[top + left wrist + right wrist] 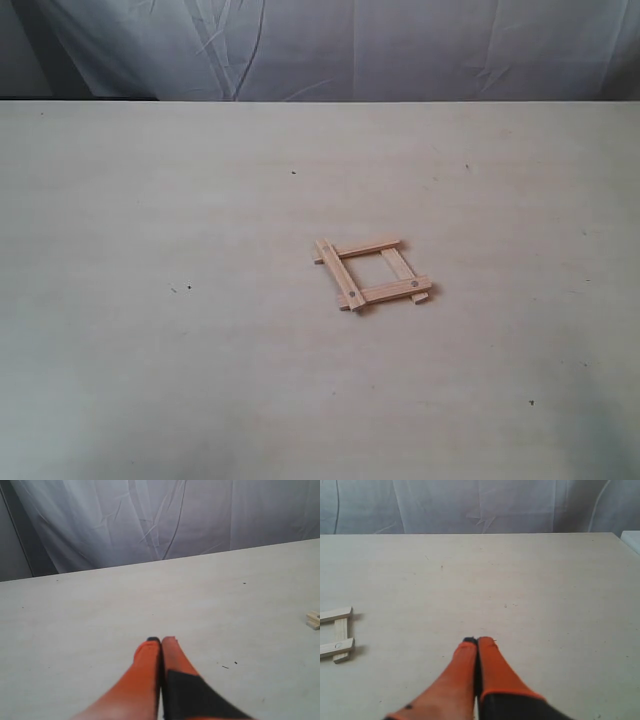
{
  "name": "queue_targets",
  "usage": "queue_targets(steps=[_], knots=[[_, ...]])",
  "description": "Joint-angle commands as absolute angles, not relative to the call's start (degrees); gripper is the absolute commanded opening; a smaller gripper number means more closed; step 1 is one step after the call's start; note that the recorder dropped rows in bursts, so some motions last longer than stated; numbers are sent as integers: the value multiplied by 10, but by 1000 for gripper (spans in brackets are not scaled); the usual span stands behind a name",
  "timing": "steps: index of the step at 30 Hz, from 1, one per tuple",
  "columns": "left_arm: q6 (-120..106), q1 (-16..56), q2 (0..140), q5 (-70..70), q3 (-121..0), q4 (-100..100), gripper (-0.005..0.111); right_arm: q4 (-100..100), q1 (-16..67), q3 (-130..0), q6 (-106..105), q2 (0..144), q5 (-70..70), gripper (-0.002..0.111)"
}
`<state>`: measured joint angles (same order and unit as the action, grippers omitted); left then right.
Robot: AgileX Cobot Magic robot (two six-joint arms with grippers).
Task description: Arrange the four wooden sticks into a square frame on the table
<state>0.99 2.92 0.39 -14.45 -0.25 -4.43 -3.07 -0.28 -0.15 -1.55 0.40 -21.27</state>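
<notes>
The square frame (392, 291) lies flat on the tabletop (150, 350), a little right of the middle and slightly askew to the far edge. Its four wooden sticks (339, 274) overlap at the corners, with short ends poking out. At the near right corner the near stick lies over the right stick (401, 268). A small dark hole shows at the right end of the near stick and another at the near end of the left stick.

A few dark specks (188, 288) dot the pale surface around the frame.

The orange left fingers (150, 647) are pressed together with nothing between them, above bare tabletop. Only one corner of the frame shows in the left wrist view. The right fingers (486, 647) are likewise together and empty, well apart from the frame's right side (337, 632).

A wrinkled white cloth (350, 45) hangs beyond the far edge.
</notes>
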Motion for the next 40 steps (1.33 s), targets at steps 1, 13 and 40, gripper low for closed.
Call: queue_targets(steps=[1,13,40], knots=[[14,12,0,-143,0,-43,0,-32,-6,0,-16,0,-204,-1],[13,10,0,-142,0,-46,0,-34,-6,0,-16,0,-204,-1],[13,10,0,-141,0,-46,0,-34,-6,0,-16,0,-204,-1]])
